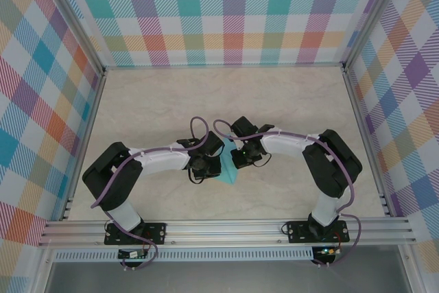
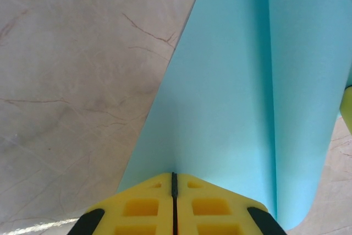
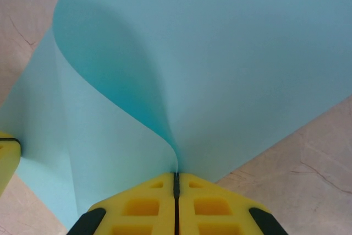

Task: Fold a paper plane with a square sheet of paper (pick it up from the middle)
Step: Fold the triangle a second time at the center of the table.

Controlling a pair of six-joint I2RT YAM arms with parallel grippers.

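Note:
The square sheet of paper [image 1: 226,171] is teal and hangs bent between my two grippers, just above the table's middle near the front. My left gripper [image 1: 215,162] is shut on one edge of it; in the left wrist view the yellow fingertips [image 2: 159,188] meet and the sheet [image 2: 231,97] rises from between them with a long lengthwise bend. My right gripper [image 1: 233,158] is shut on the opposite side; in the right wrist view the sheet [image 3: 231,59] curls out of the closed jaws [image 3: 176,175] in a soft loop. The paper plane is out of view.
The marbled beige table [image 1: 158,101] lies under the paper, bare around the arms. Plaid walls [image 1: 226,12] with metal frame posts enclose the back and both sides. The other gripper's yellow finger peeks in at each wrist view's edge [image 2: 347,108] [image 3: 5,158].

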